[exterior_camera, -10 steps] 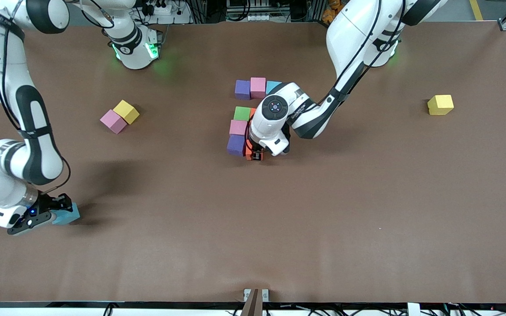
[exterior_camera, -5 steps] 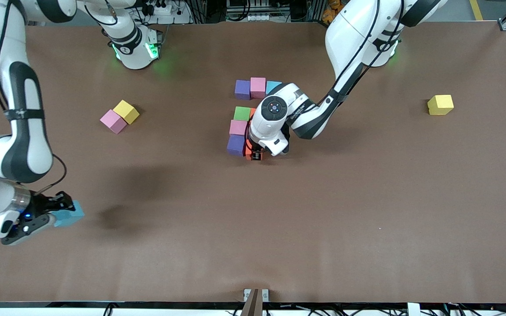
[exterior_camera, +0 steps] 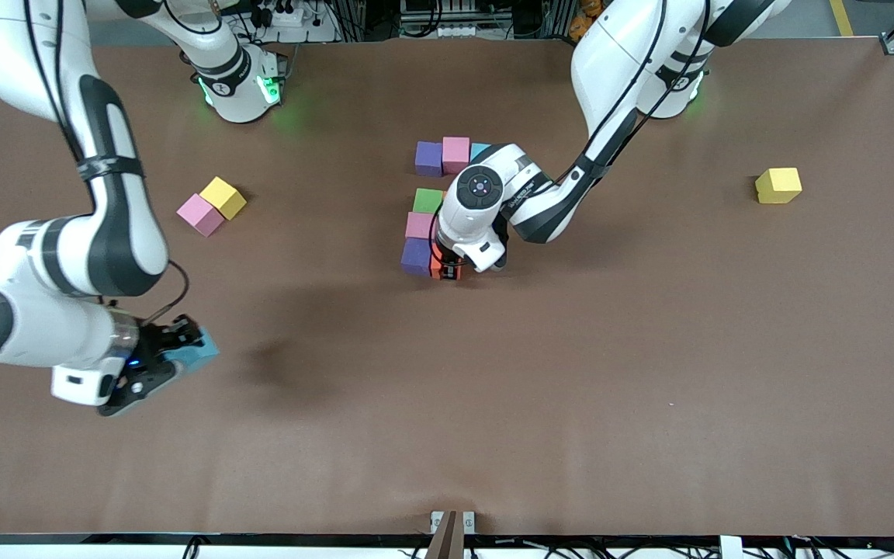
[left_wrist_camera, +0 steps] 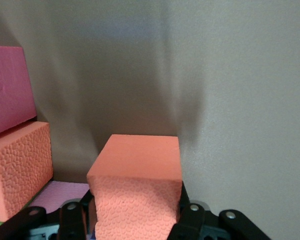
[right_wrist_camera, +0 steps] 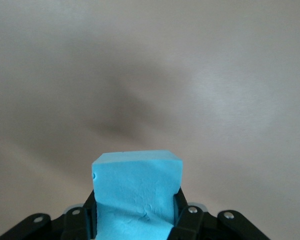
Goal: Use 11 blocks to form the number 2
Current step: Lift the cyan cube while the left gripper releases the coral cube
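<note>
The right gripper (exterior_camera: pixel 183 351) is clenched on a light blue block (exterior_camera: pixel 197 353), held in the air over bare table (exterior_camera: pixel 649 349) toward the right arm's end. The left gripper (exterior_camera: pixel 447 270) grasps an orange block (left_wrist_camera: pixel 137 192) low at the partly built number 2 (exterior_camera: pixel 435 210), just beside a purple block (exterior_camera: pixel 416 255). Above that purple block in the front view stand a pink block (exterior_camera: pixel 419 225) and a green block (exterior_camera: pixel 427 200); the top row shows purple, pink and light blue cubes. A loose pink cube (exterior_camera: pixel 199 214) touches a yellow cube (exterior_camera: pixel 223 197) toward the right arm's end. Another yellow cube (exterior_camera: pixel 778 185) lies toward the left arm's end.
</note>
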Available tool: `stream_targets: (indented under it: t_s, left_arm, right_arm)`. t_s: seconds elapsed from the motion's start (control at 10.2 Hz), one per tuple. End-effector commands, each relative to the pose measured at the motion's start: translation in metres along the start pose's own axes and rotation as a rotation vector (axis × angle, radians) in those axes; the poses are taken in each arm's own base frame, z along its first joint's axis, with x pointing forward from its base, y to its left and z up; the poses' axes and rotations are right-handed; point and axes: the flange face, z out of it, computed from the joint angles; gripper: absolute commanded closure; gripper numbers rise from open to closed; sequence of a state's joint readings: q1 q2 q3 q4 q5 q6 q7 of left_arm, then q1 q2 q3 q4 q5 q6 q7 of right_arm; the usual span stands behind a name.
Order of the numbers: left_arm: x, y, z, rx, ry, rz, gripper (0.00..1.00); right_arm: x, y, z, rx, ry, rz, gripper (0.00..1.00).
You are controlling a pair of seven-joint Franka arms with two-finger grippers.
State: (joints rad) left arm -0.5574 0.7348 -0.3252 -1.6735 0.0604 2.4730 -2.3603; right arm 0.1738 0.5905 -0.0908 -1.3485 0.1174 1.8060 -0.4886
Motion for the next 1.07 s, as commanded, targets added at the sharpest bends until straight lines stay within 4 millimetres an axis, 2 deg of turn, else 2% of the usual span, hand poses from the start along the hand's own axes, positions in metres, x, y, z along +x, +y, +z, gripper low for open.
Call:
stream_targets:
  t_s: [0.0,0.1,0.2,0.29,0.59,0.98]
  left_arm:
    - [0.001,-0.008,0.010,-0.004,0.019,-0.004,1.00]
    - [0.003,-0.008,0.011,-0.001,0.023,-0.005,0.75]
    - [0.005,-0.012,0.015,0.006,0.031,0.007,0.14]
    - [0.004,-0.013,0.016,0.008,0.034,0.016,0.00]
    - [0.007,-0.017,0.008,0.008,0.046,0.055,0.00]
    - [0.010,-0.018,-0.040,-0.001,0.075,0.142,0.00]
  right_arm:
    - [0.004,-0.032,-0.009,0.011,-0.018,0.025,0.81]
    - [0.015,-0.059,-0.006,0.002,-0.027,0.023,0.81]
    - [0.022,-0.081,-0.005,-0.004,-0.032,0.023,0.81]
    - [0.023,-0.093,-0.007,-0.007,-0.038,0.014,0.81]
    - [0.019,-0.109,-0.015,-0.001,-0.070,-0.010,0.80]
    - [0.022,-0.130,-0.012,0.012,-0.096,-0.028,0.83]
